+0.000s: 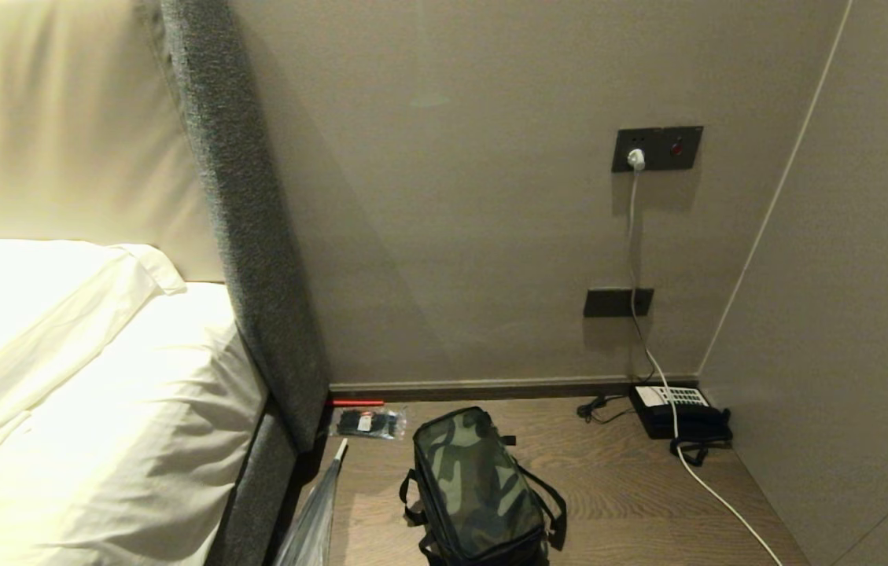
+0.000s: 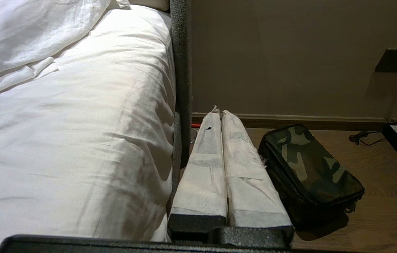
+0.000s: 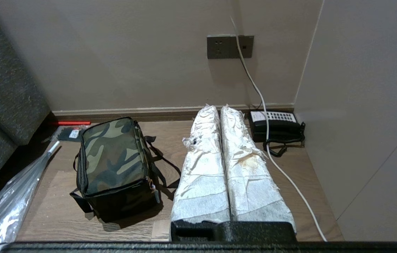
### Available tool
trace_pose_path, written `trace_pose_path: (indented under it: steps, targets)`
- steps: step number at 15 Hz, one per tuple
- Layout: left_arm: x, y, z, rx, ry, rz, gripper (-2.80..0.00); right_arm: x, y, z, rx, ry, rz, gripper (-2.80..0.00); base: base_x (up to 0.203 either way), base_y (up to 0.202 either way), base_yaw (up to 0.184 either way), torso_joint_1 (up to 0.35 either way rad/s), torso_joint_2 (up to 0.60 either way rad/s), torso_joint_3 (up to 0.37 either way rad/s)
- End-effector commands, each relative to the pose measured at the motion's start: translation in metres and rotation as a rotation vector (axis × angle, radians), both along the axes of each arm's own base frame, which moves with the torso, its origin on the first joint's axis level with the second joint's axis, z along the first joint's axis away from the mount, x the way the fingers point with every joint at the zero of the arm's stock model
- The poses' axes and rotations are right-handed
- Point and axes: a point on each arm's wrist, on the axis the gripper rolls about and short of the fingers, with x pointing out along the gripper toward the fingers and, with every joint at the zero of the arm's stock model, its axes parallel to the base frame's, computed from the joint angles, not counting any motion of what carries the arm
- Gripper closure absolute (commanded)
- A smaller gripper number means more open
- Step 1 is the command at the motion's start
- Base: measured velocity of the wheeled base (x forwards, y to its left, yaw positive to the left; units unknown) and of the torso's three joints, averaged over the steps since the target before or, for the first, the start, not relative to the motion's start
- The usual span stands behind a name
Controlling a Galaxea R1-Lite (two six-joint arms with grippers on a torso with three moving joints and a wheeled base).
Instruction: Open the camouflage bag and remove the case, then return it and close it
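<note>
Both end effectors are pinched closed and empty: left end effector point(image 2: 221, 114) by the bed point(image 2: 78, 123), right end effector point(image 3: 216, 109) near the desk phone point(image 3: 275, 123). The camouflage bag point(image 1: 475, 487) sits zipped on the floor. I'd go for the zipper ring pull point(image 3: 152, 183) first; only the right wrist view shows it.

This is a hotel-style bedroom. A bed point(image 1: 82, 409) with white sheets and a pillow point(image 1: 27, 291) stands against a padded headboard point(image 1: 58, 134), and beside it a black desk phone point(image 1: 679, 410) sits on the wooden floor point(image 1: 632, 487) below dark wall sockets point(image 1: 656, 148) in a plain beige wall point(image 1: 451, 196).
</note>
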Motion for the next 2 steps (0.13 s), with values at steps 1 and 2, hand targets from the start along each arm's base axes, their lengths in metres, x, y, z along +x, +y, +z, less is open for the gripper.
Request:
trace_pose_path:
  steps: [1, 2]
  targets:
    - [0.0000, 0.0000, -0.0001, 0.000, 0.001, 0.000, 0.00, 0.0012, 0.0001, -0.0039, -0.009, 0.016, 0.004, 0.00, 0.000, 0.000, 0.000, 0.000, 0.00, 0.000]
    - [0.0000, 0.0000, -0.0001, 0.000, 0.001, 0.000, 0.00, 0.0012, 0.0001, -0.0037, -0.008, 0.015, 0.003, 0.00, 0.000, 0.000, 0.000, 0.000, 0.00, 0.000]
